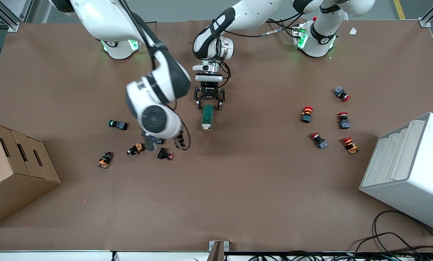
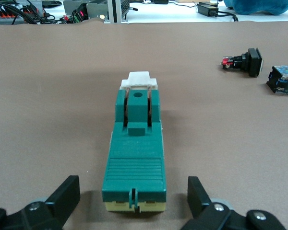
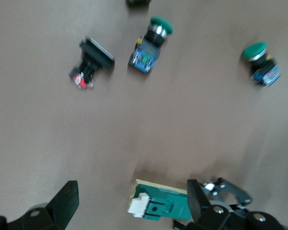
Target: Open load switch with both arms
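The load switch is a dark green oblong block lying flat mid-table, with its white toggle at the end nearer the front camera. My left gripper is open and low over the switch's other end, one finger on each side and not touching it. In the left wrist view the switch lies lengthwise between the black fingers. My right gripper is open and empty, over the table beside the switch toward the right arm's end. Its wrist view shows the switch with the toggle at its left end.
Green, orange and black push-buttons lie scattered under and around the right gripper. Red-capped push-buttons lie toward the left arm's end. A cardboard box and a white stepped bin stand at the table's two ends.
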{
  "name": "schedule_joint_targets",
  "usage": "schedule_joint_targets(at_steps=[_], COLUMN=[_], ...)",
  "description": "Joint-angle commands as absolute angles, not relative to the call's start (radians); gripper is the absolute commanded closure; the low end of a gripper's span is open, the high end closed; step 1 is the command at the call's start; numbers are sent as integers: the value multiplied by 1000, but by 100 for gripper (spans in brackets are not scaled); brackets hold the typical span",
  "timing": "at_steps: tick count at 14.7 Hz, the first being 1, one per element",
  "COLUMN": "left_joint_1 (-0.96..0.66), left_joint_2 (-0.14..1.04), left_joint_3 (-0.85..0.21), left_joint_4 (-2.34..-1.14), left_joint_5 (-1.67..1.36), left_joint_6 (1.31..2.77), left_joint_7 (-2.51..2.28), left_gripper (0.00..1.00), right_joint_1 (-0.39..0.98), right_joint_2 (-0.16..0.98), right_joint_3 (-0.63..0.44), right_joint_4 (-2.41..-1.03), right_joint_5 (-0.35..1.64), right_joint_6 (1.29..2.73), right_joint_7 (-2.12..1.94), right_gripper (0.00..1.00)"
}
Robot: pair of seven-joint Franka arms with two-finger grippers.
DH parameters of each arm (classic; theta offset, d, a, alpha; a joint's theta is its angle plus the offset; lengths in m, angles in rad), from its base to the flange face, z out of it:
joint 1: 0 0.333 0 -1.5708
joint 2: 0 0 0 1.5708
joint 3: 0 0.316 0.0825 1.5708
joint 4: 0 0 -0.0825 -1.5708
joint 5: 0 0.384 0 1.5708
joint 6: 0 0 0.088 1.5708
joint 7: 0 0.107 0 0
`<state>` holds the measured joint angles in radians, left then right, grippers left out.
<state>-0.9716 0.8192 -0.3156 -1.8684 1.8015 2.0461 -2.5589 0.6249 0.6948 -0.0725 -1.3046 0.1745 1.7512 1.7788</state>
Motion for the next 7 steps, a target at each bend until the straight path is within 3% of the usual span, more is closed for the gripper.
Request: schedule_joint_targets(at_steps=[1, 7], left_joint_1=[-971, -969], left_joint_2=[831, 831], left_joint_3=[-305, -301], left_joint_4=[-1861, -1858], left_joint_5=[1824, 1824], left_joint_6=[2052, 2052], left_joint_7=[-2572, -2563], left_gripper=[1, 1], right_joint_1=[656, 721], right_joint_2=[779, 864], right_joint_3=[-81, -80], right_joint_4=[-1252, -1258], right_joint_5=[216, 313], right_joint_6=[1759, 1839], right_joint_7=[1833, 1913], right_gripper=[0, 0])
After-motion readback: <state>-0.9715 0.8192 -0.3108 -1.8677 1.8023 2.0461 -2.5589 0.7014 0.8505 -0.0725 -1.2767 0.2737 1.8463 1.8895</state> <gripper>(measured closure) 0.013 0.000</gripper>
